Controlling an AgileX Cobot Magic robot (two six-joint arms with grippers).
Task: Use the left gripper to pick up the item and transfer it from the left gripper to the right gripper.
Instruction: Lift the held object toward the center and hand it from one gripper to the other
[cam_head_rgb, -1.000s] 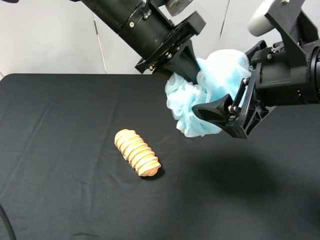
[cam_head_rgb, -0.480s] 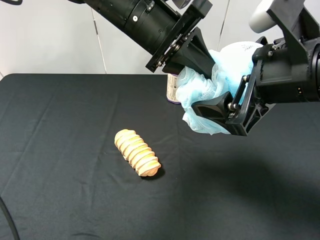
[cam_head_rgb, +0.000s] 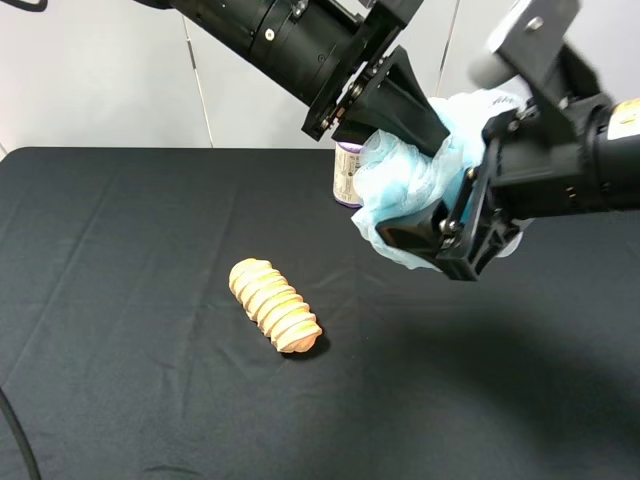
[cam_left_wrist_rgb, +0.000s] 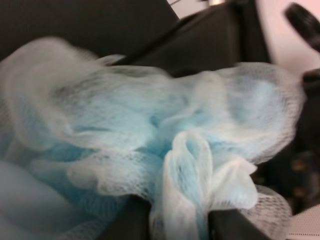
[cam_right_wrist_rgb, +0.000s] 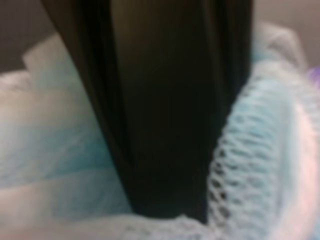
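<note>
The light-blue mesh pouf (cam_head_rgb: 405, 185) hangs in the air above the back of the black table (cam_head_rgb: 120, 300). My left gripper (cam_head_rgb: 418, 128) is shut on its top, and the pouf fills the left wrist view (cam_left_wrist_rgb: 150, 130) between the finger bases (cam_left_wrist_rgb: 125, 225). My right gripper (cam_head_rgb: 432, 178) straddles the pouf from the right with its jaws open. Its lower finger (cam_head_rgb: 415, 235) is under the pouf and its upper finger is hidden behind it. In the right wrist view a broad black finger (cam_right_wrist_rgb: 165, 100) stands close up with mesh (cam_right_wrist_rgb: 55, 135) around it.
A ridged orange-tan oblong (cam_head_rgb: 275, 305) lies on the table left of centre. A purple-capped canister (cam_head_rgb: 347, 175) stands at the back, partly behind the pouf and the left arm. The table's back edge meets a white wall.
The left gripper carried the pouf up and right, further between the right gripper's fingers. The right gripper moved only a little. The canister came into view.
</note>
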